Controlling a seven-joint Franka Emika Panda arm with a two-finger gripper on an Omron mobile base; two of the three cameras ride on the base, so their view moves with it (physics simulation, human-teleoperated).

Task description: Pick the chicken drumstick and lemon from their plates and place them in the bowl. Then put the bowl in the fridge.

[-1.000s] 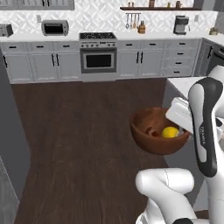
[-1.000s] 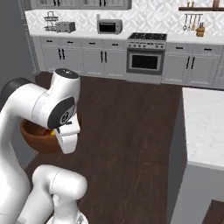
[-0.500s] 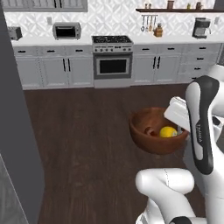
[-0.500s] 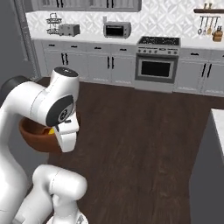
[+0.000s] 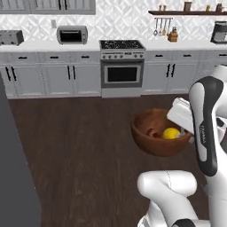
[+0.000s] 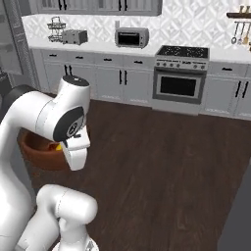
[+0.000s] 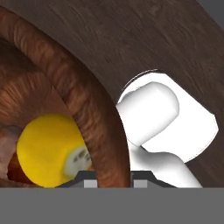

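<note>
**Kitchen swings rightward as base turns; bowl rides along**

Pinching the bowl's [image 7: 87, 109] rim, the end effector [image 7: 114, 177] holds it above the dark wood floor [image 5: 80, 146]. Lemon [image 5: 171, 133] and chicken drumstick [image 5: 154, 132] lie inside (drumstick mostly hidden). Folded arm [image 5: 205, 128], elbow high. Oven [image 5: 122, 71] beyond.

**Count of items in the kitchen scene**

One wooden bowl [image 5: 157, 135] is seen at centre right, with one lemon [image 5: 171, 133] and one chicken drumstick [image 5: 154, 132] counted inside. One oven [image 5: 122, 72], one toaster oven [image 5: 72, 34] and one toaster [image 5: 11, 37] are counted along the top.
</note>
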